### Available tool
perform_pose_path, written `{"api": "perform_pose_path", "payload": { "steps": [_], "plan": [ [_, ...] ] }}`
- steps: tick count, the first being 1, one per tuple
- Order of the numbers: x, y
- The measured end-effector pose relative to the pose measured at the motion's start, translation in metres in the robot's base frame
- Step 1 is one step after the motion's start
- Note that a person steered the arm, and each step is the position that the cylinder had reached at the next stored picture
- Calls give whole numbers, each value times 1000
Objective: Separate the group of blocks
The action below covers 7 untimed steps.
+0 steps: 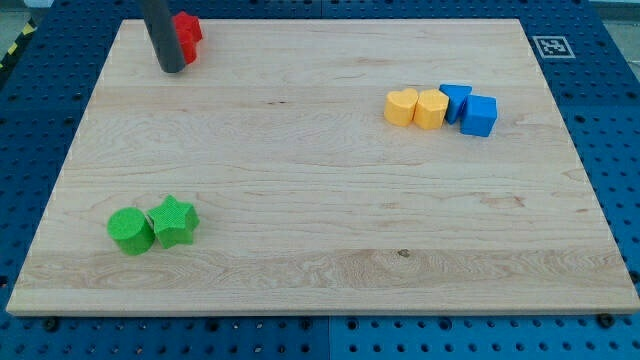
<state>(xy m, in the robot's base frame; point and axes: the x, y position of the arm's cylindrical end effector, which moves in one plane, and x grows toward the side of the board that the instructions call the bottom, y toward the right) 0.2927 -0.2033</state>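
Observation:
My tip (172,68) is at the view's top left, on the wooden board (320,200). It touches or nearly touches the left side of a red block (188,36), which the rod partly hides; I cannot make out the block's shape. At the view's right, a row of blocks sits close together: a yellow heart (401,106), a second yellow block (432,109), a blue block (455,100) and a blue cube (479,115). At the view's bottom left, a green cylinder (130,231) touches a green star (174,222).
The board lies on a blue perforated table (610,150). A black and white marker tag (553,45) sits just off the board's top right corner.

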Motion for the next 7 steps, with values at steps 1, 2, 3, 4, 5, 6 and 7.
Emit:
{"api": "perform_pose_path", "payload": {
  "steps": [1,2,3,4,5,6,7],
  "plan": [
    [10,4],
    [64,43],
    [90,54],
    [93,54],
    [93,54],
    [92,93],
    [92,155]
  ]
}}
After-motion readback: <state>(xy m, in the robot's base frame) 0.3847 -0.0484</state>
